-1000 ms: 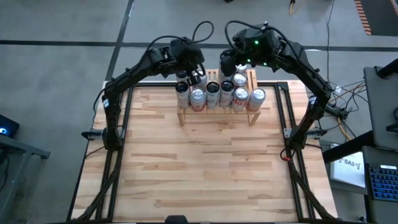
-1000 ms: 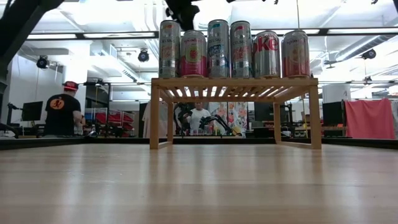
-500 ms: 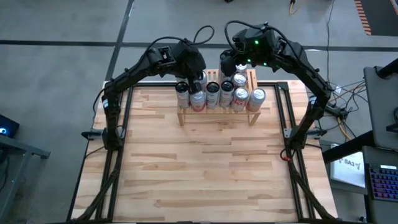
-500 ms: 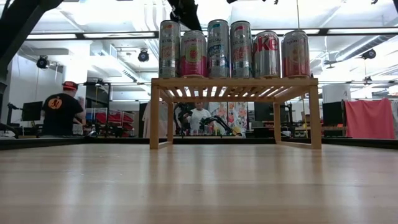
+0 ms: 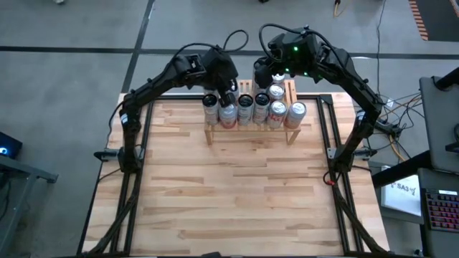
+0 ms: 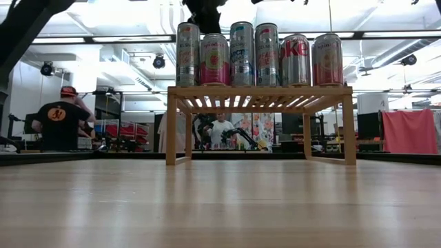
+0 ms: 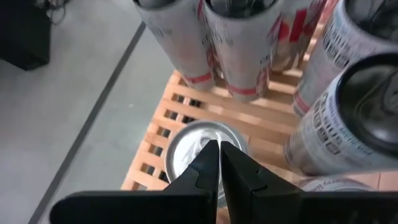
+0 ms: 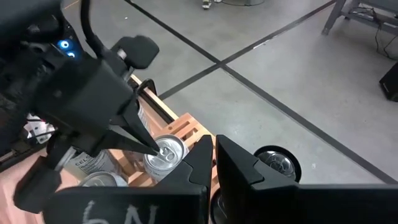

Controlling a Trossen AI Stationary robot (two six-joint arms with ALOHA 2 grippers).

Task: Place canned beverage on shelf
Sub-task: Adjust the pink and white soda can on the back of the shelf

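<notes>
The low wooden shelf (image 6: 262,91) stands at the table's far middle with several cans (image 6: 255,55) upright on its slatted top. My left gripper (image 7: 219,146) is shut and slants down over the shelf's left end (image 5: 228,95). Its tips are at the silver lid of a can (image 7: 186,146) that stands second from the shelf's left end. My right gripper (image 8: 214,142) is shut and hangs above the shelf's far right part (image 5: 262,74), holding nothing. A dark-topped can (image 8: 277,163) stands below it. My left gripper points its shut fingertips (image 8: 154,148) slanting down at the lid (image 8: 166,152) of that can, which stands upright on the slats. I cannot tell whether the tips touch the lid or hover just above it.
The wooden tabletop (image 5: 237,186) stretches bare from the shelf to the near edge. Both arms reach in from the table's left and right sides. In the room beyond, a person in a red cap (image 6: 60,117) stands at the left.
My left gripper has rolled and tipped at the wrist over the shelf's left end. It has stayed shut and moved slightly down and toward the near side. The cans and my right gripper have kept still.
</notes>
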